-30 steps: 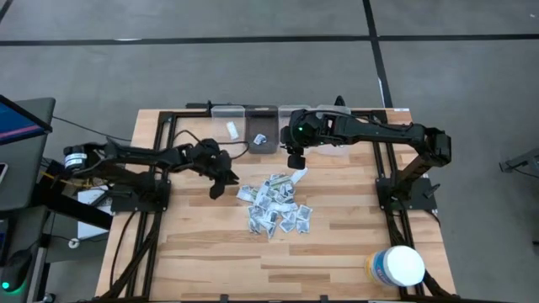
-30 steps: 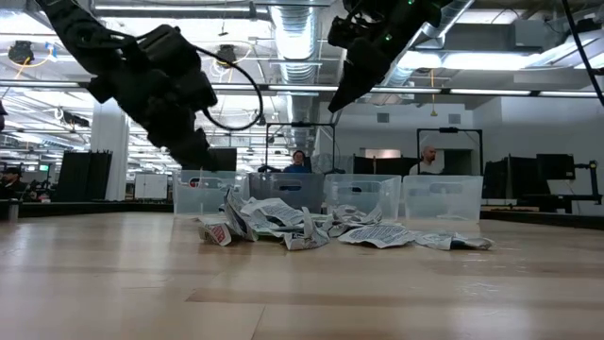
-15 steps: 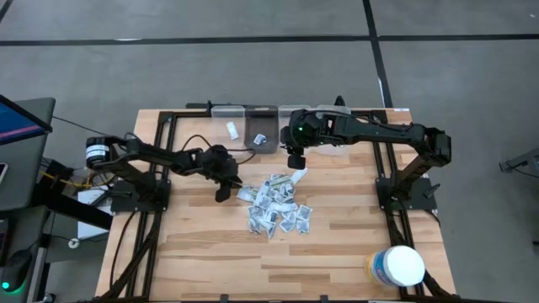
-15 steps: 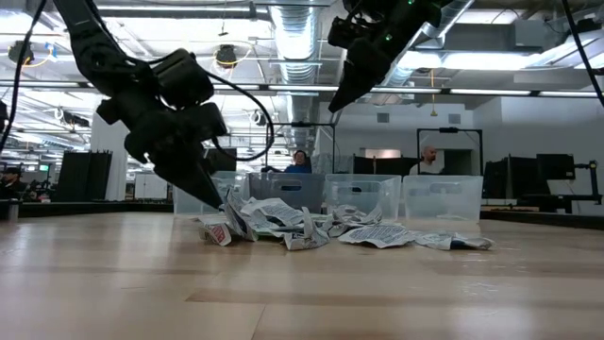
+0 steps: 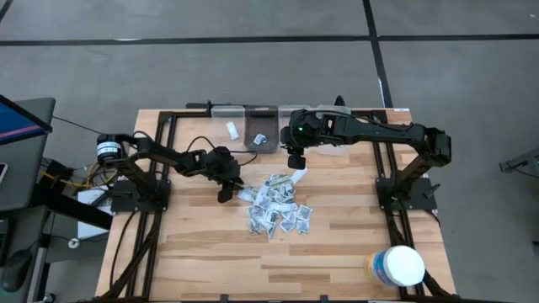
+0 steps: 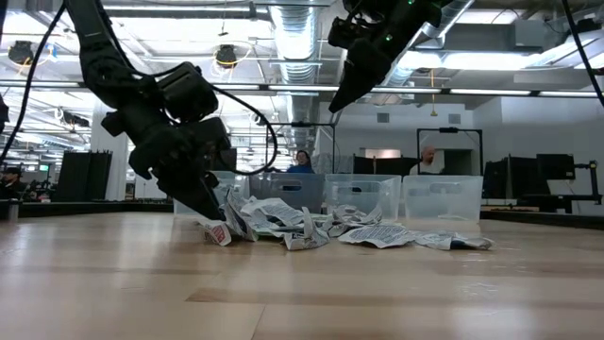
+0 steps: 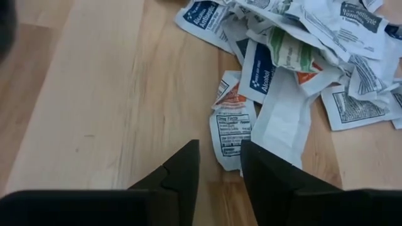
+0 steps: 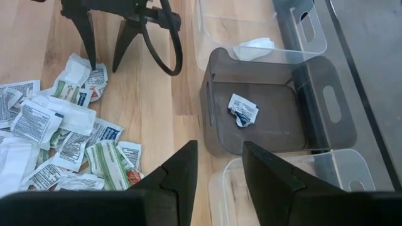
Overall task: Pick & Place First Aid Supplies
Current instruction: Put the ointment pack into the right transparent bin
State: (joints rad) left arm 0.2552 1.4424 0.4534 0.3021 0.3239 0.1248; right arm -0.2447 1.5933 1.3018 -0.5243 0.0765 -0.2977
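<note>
The first aid supplies lie as a loose pile (image 5: 274, 206) of small white packets in the middle of the wooden table. My left gripper (image 5: 226, 195) is low at the pile's left edge, slanting down, its fingers open. Just ahead of its fingertips (image 7: 220, 166) lies a packet with orange print (image 7: 231, 129), flat on the wood. My right gripper (image 5: 295, 162) hangs high over the bins at the far edge. It is open, with nothing between its fingers (image 8: 220, 166). My left gripper has its fingertips (image 6: 209, 212) down at the packet on the pile's left edge (image 6: 217, 232). I cannot tell whether they touch it.
A row of clear bins stands along the far edge. A smoky bin (image 8: 276, 107) holds one packet (image 8: 243, 108), and the clear bin beside it (image 8: 251, 25) holds a white one. A large white tub (image 5: 397, 267) stands at the near right corner. Bare wood lies left of the pile.
My left gripper has come down and gone toward the pile's left edge, ending low beside the outermost packets. The pile lies as before.
</note>
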